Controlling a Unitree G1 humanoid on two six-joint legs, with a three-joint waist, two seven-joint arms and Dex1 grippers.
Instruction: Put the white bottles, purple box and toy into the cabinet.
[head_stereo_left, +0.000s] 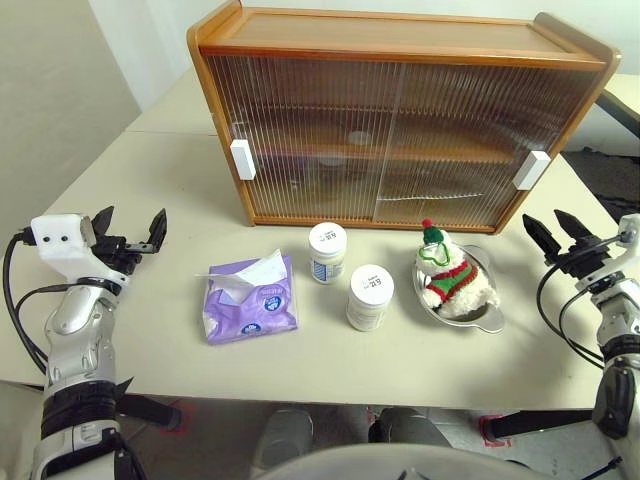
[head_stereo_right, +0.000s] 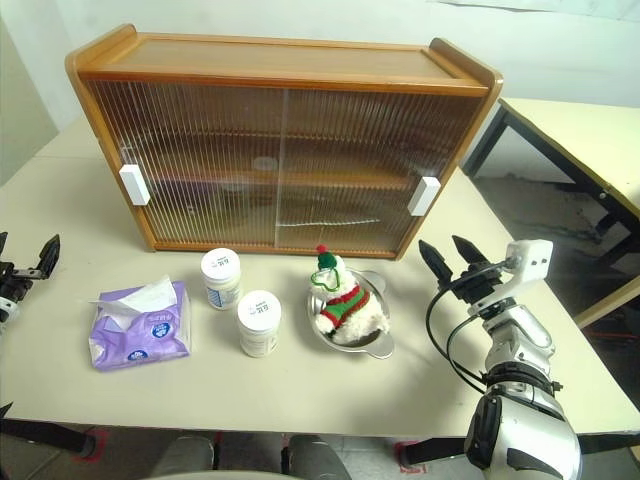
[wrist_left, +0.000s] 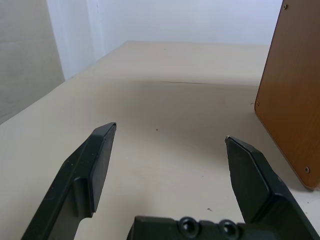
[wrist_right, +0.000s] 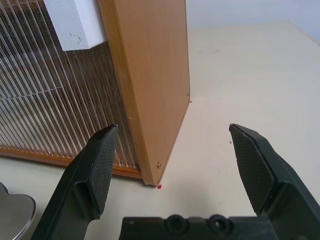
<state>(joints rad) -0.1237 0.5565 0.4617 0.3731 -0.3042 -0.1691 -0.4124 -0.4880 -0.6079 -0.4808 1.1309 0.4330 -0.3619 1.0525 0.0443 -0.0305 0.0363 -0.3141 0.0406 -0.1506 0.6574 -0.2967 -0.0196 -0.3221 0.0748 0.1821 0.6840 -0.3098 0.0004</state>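
Note:
The wooden cabinet (head_stereo_left: 400, 115) stands at the back of the table with both ribbed sliding doors shut. In front of it sit two white bottles, one (head_stereo_left: 327, 252) nearer the cabinet and one (head_stereo_left: 369, 297) nearer me. The purple box (head_stereo_left: 249, 299) lies to their left with a white tissue sticking out. The toy (head_stereo_left: 450, 277), a white plush with a red-and-green hat, rests in a steel bowl (head_stereo_left: 488, 318) to their right. My left gripper (head_stereo_left: 132, 228) hovers open at the far left, apart from everything. My right gripper (head_stereo_left: 559, 232) is open near the cabinet's right corner (wrist_right: 150, 100).
White handles sit at the cabinet's left (head_stereo_left: 242, 159) and right (head_stereo_left: 532, 169) ends. A second table (head_stereo_right: 570, 130) stands off to the right across a gap of floor. The table's front edge runs just below the objects.

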